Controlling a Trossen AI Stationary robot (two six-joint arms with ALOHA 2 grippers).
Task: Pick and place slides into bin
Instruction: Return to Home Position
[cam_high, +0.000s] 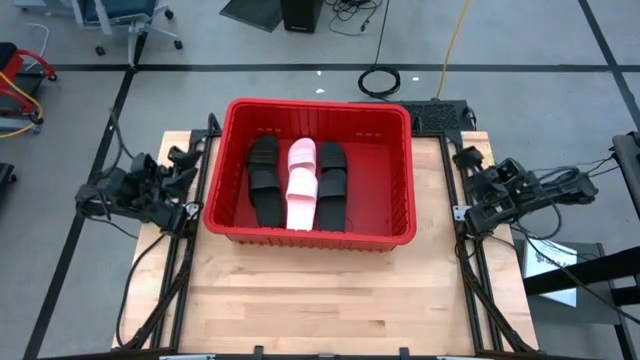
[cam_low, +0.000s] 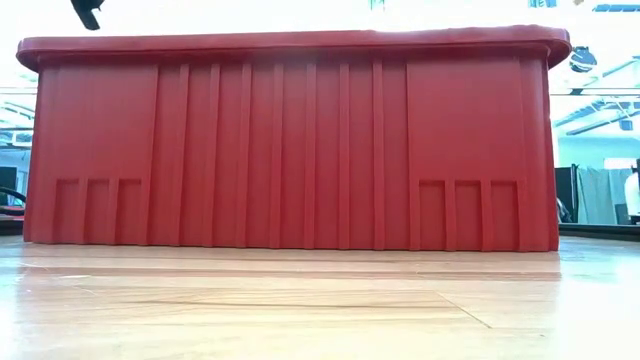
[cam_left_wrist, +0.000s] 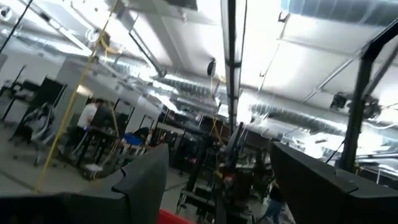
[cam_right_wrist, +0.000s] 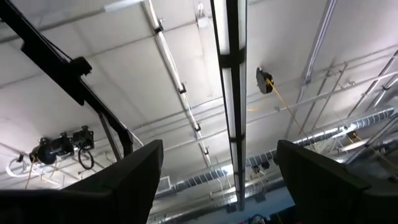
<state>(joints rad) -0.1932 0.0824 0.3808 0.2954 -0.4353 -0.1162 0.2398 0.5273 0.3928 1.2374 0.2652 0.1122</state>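
Observation:
The red bin (cam_high: 310, 235) stands on the wooden table's far half and fills the low view (cam_low: 290, 140). Several slides lie flat on its floor in three rows: black ones at the left (cam_high: 264, 180), pale pink ones in the middle (cam_high: 302, 185), black ones at the right (cam_high: 332, 185). My left gripper (cam_high: 185, 163) is beside the bin's left wall, open and empty; its wrist view (cam_left_wrist: 217, 162) looks up into the room. My right gripper (cam_high: 470, 165) is off the bin's right side, open and empty, facing the ceiling (cam_right_wrist: 217, 155).
The bare wooden table top (cam_high: 330, 300) stretches between the bin and the near edge. Black frame rails (cam_high: 190, 260) run along both table sides. Cables and a chair are on the floor beyond the far edge. People show far off in the room in the left wrist view (cam_left_wrist: 87, 118).

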